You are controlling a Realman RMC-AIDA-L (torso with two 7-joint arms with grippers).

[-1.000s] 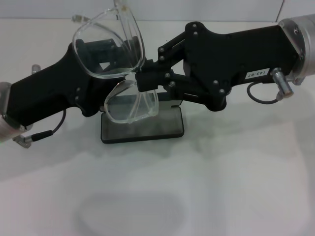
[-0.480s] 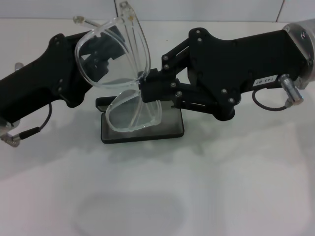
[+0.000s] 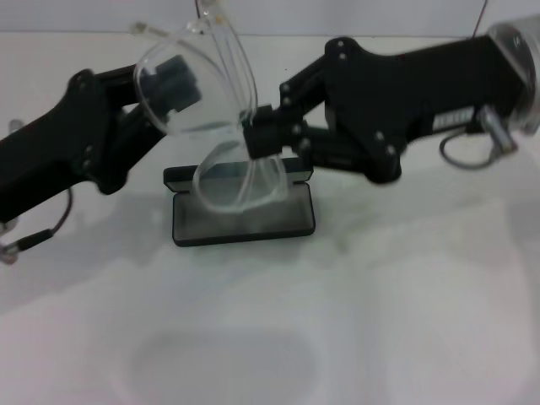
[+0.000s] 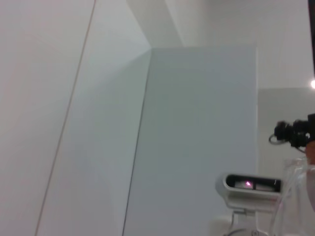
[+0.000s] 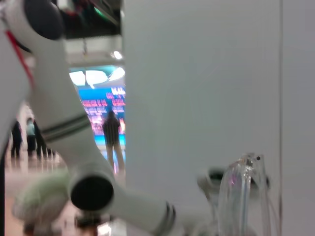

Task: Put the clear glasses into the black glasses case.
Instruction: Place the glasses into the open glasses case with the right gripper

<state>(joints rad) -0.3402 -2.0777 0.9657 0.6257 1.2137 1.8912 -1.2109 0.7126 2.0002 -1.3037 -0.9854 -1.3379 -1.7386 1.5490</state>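
Left end effector (image 3: 173,80) is still close by; clear glasses (image 3: 215,126) hang lenses stacked vertically.

My matte black right gripper (image 3: 257,139) pinches colourless, fully transparent plastic glasses (image 3: 207,105). My left gripper (image 3: 173,80), also black, sits behind one clear lens. Beneath both lies a rectangular black glasses case (image 3: 242,209) with grey lining, on a plain white table (image 3: 380,321).

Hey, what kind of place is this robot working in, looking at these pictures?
Probably a demo stand in a public hall, not a home. A plain white table holds only the black glasses case, pale partition panels stand around, and the right wrist view shows people walking before a lit blue screen.
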